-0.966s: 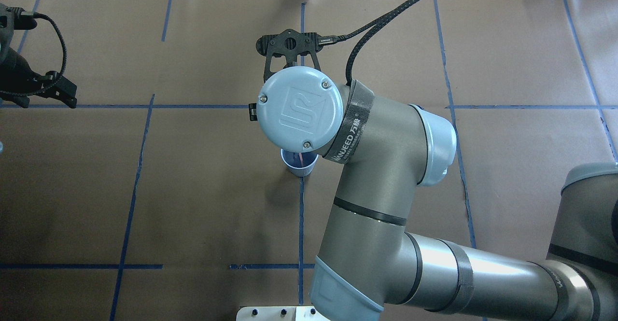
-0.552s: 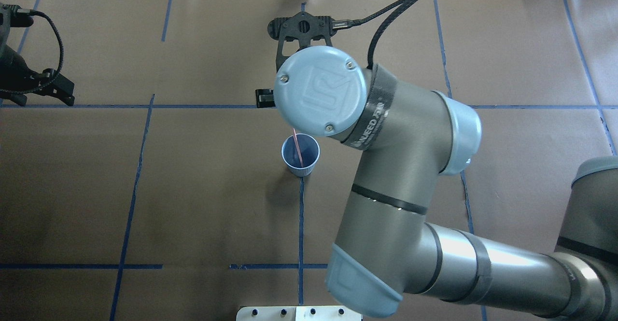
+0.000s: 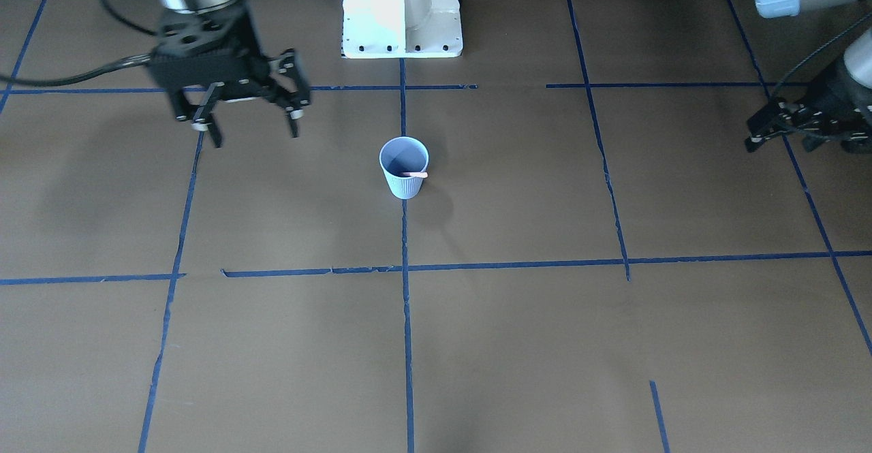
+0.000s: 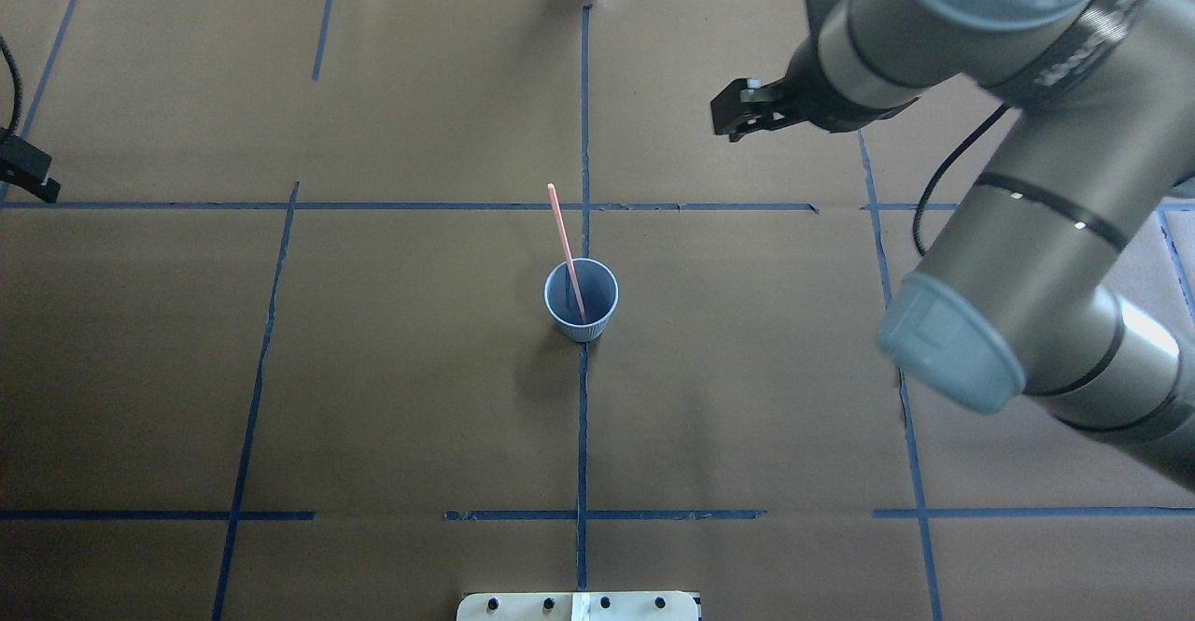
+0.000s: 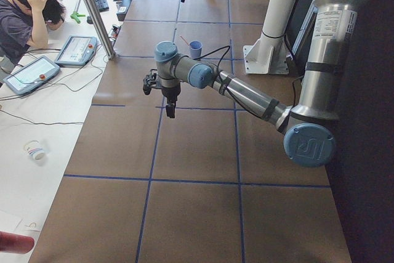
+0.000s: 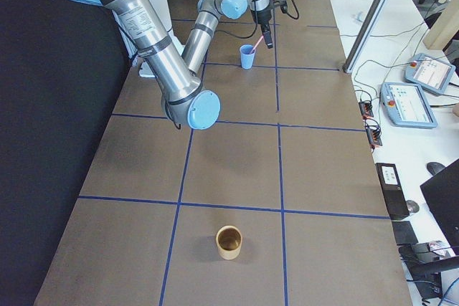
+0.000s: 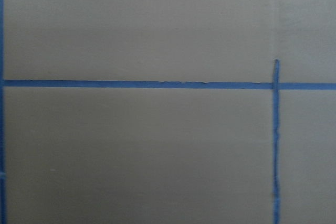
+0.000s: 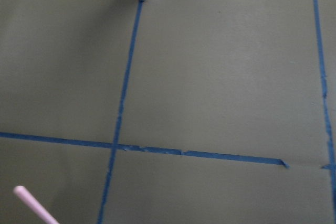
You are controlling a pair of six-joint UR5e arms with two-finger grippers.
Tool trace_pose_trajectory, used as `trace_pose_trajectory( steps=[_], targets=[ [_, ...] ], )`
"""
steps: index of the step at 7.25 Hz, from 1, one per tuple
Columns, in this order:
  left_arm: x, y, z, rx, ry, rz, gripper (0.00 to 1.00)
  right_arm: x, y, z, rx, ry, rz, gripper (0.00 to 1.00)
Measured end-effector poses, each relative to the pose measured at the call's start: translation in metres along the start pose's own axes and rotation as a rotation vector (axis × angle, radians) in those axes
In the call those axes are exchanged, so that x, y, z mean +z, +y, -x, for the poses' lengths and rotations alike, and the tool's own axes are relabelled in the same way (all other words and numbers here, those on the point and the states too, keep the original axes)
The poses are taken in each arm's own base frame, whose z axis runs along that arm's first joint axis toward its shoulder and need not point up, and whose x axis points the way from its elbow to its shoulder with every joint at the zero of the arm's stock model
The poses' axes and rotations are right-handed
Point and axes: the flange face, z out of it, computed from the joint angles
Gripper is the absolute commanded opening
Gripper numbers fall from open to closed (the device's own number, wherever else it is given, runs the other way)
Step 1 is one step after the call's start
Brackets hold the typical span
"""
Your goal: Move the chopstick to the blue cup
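One thin pink chopstick (image 4: 562,229) leaning in ribbed blue paper cup (image 4: 583,327), overtopping it, likely delivered; right gripper (image 3: 256,136) wide apart, empty; left gripper (image 3: 780,133) wide apart too.

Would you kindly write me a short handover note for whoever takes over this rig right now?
Right hand: open and empty, hanging off to one side of the cup.
Left hand: far out on the robot's left side, with nothing visible in it. It is wide open.
Pink chopstick: stands in the blue cup, leaning on its rim with the top end sticking out.
Done: the chopstick is in the cup and released.
Left: apparently nothing except parking the arms.
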Motion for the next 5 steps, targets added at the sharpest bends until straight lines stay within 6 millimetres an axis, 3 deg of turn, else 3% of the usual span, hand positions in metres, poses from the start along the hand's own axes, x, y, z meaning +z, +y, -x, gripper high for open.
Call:
trace_pose_trajectory(
  steps=[1, 3, 4, 5],
  targets=[
    [0.003, -0.001, 0.038, 0.020, -0.006, 0.012, 1.00, 0.000, -0.014, -0.066, -0.055, 0.011, 0.051, 1.00],
    [0.006, -0.003, 0.129, 0.067, -0.009, 0.029, 1.00, 0.005, -0.030, -0.215, -0.133, 0.008, 0.157, 1.00],
    [0.010, -0.001, 0.164, 0.085, -0.006, 0.038, 1.00, 0.012, -0.023, -0.286, -0.164, -0.004, 0.205, 1.00],
    [0.013, 0.002, 0.184, 0.090, -0.005, 0.046, 1.00, 0.016, 0.000, -0.356, -0.184, -0.012, 0.243, 1.00]
  ],
)
